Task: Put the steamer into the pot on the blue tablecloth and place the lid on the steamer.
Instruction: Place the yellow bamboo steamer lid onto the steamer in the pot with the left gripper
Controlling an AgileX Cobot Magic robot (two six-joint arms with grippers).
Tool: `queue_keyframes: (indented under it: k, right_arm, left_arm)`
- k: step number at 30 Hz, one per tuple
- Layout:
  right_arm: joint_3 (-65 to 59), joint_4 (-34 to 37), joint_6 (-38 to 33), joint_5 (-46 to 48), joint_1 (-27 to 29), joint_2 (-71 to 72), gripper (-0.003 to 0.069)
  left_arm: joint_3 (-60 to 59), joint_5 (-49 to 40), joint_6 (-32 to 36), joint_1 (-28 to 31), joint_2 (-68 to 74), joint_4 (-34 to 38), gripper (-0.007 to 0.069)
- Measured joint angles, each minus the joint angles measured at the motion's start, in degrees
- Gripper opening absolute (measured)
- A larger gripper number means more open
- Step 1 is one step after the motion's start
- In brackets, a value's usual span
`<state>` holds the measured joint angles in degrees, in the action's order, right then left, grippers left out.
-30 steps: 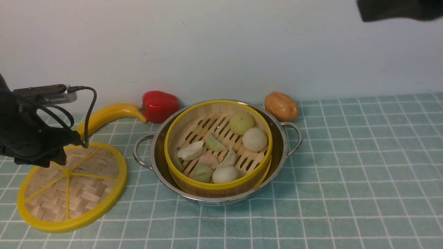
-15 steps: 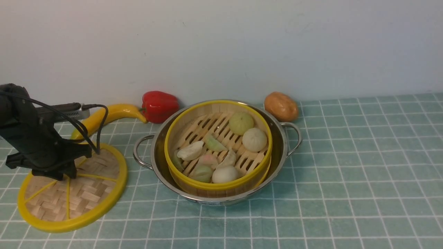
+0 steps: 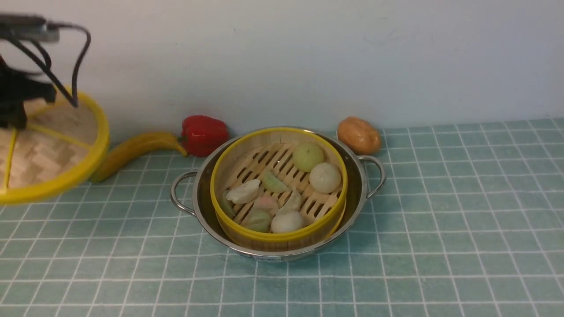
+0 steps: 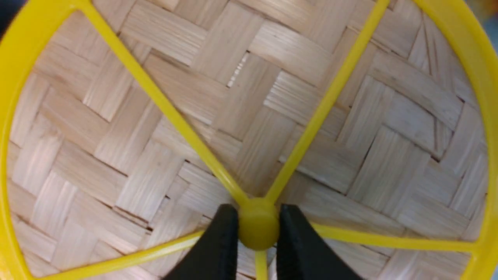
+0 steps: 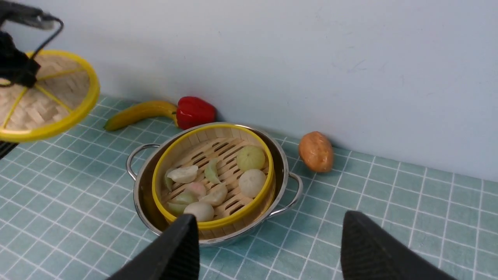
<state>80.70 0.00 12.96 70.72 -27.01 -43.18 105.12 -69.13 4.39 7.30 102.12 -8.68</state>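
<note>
1. L gripper [image 4: 257, 233]: on the wrist cam we see both black fingers [image 4: 218, 252] pinching the yellow hub at the centre of the lid [image 3: 48, 145]. The hub is squeezed tight btwn them.
2. The lid is up in the air at the far left of the front view, clear of the blue tablecloth [image 3: 440, 220]. It's tilted so its woven face and spokes show toward the cam, and it's partly cut off by the frame edge. It's well apart from the pot [image 3: 356, 193].
3. The steamer [image 3: 282, 238] sits inside the pot, and the pot is on the cloth approx mid-table, close to the wall. The steamer's top is uncovered.
4. Dumplings & buns [image 3: 325, 177] lie on the steamer's slatted floor.
5. R gripper [image 5: 270, 217]: we only get it on its own wrist cam. Its fingers are spread wide w/ nothing btwn them. It hangs over the cloth on the near side of the pot, touching neither.
6. Along the wall there's a banana [image 3: 136, 147] w/ its tip against a red pepper [image 3: 203, 134]. A brown potato-ish thing [image 3: 358, 134] sits just behind the pot's right handle.
</note>
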Motion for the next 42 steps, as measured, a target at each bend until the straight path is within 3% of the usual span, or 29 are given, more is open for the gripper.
queue_keyframes:
  k: [4,10,14,42]
  right_arm:
    - [0.0,0.0,0.25,0.0,0.0,0.0,0.0477]
    - [0.0,0.0,2.24,0.0,0.0,0.0,0.0477]
    - [0.0,0.0,2.93,0.0,0.0,0.0,0.0477]
    - [-0.04,0.0,4.97,0.0,0.0,0.0,0.0478]
  left_arm:
    - [5.72,0.07,2.47,-10.79,0.34,3.43,0.0114]
    - [6.34,0.14,0.51,-28.29,6.29,0.72,0.0114]
    - [6.34,1.63,-1.36,-34.74,11.61,-1.6,0.0114]
    - [6.42,3.41,-2.28,-36.02,21.61,1.74,0.0114]
